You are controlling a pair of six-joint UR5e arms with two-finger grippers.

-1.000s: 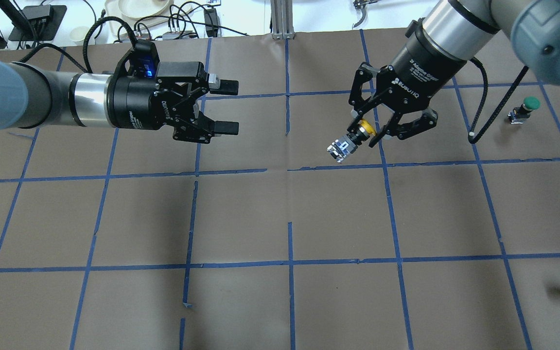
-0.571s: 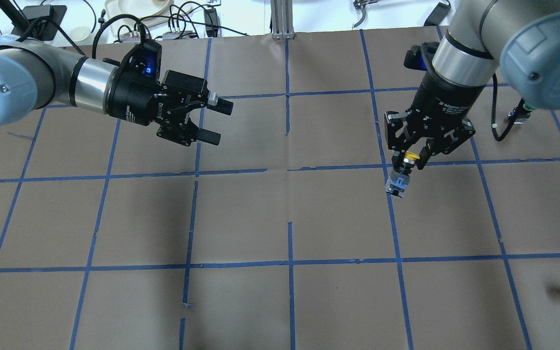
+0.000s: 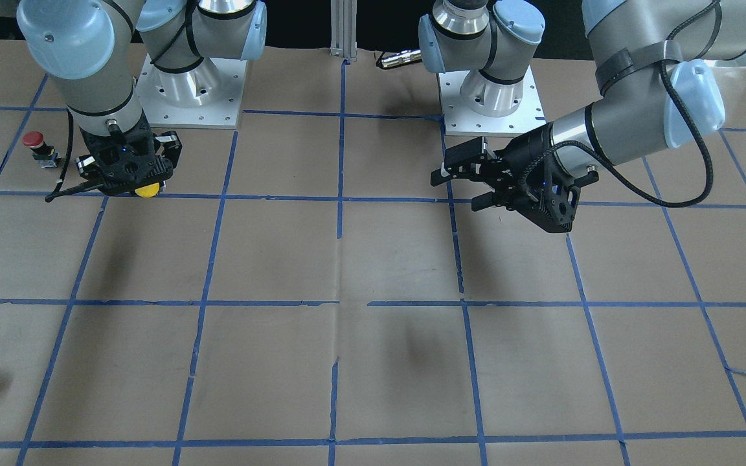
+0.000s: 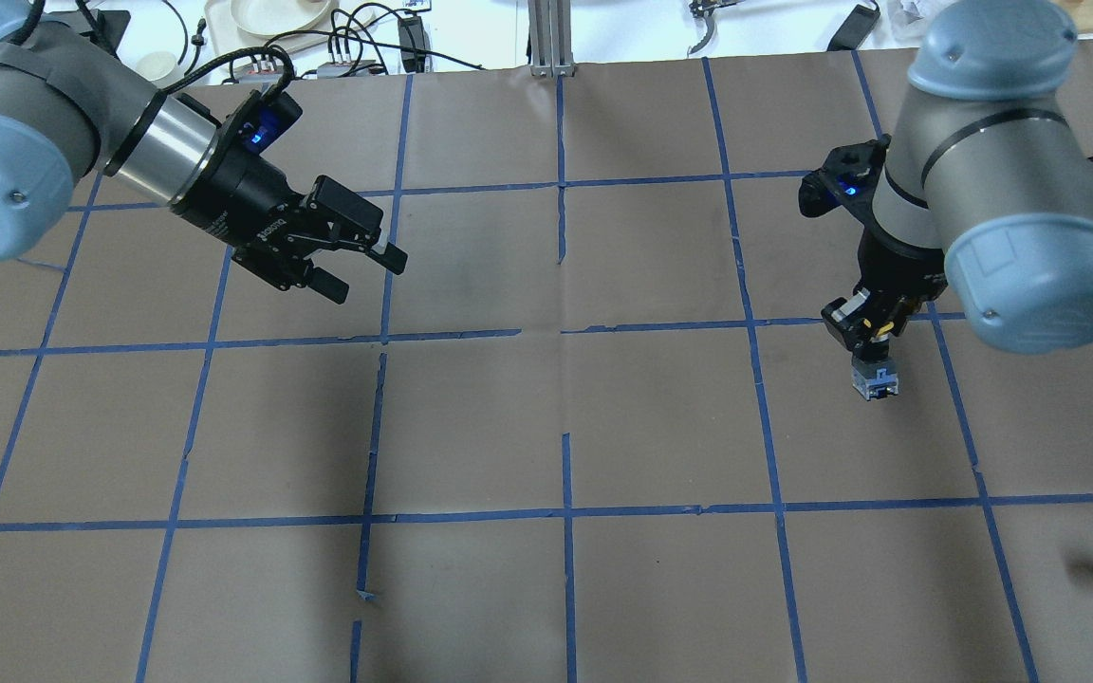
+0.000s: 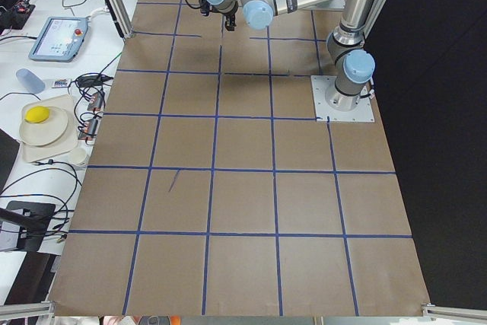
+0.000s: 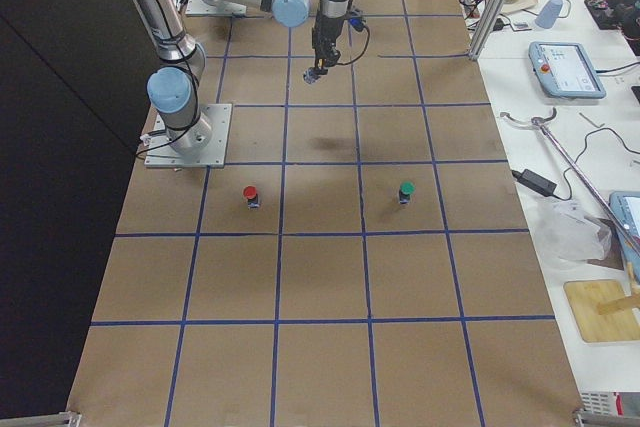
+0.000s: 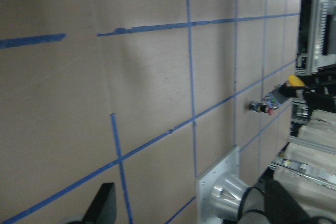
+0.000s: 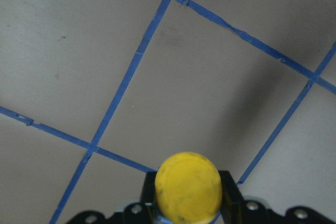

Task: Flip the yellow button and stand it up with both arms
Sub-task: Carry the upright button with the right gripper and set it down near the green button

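Near the red button [image 3: 33, 140], the right gripper [image 4: 874, 334] pinches the yellow button [image 4: 874, 381] upright, cap up, body below the fingertips; the left gripper [image 4: 363, 273] is spread.

A robotics lab workcell.
Two jointed arms [image 3: 632, 113] stand bolted to metal base plates [image 3: 224, 110] on a paper-covered table [image 4: 471, 427] gridded with blue tape [image 4: 622, 512]; a side bench [image 6: 610, 147] carries cables [image 4: 357, 38] and what seems a teach pendant [image 6: 566, 69].
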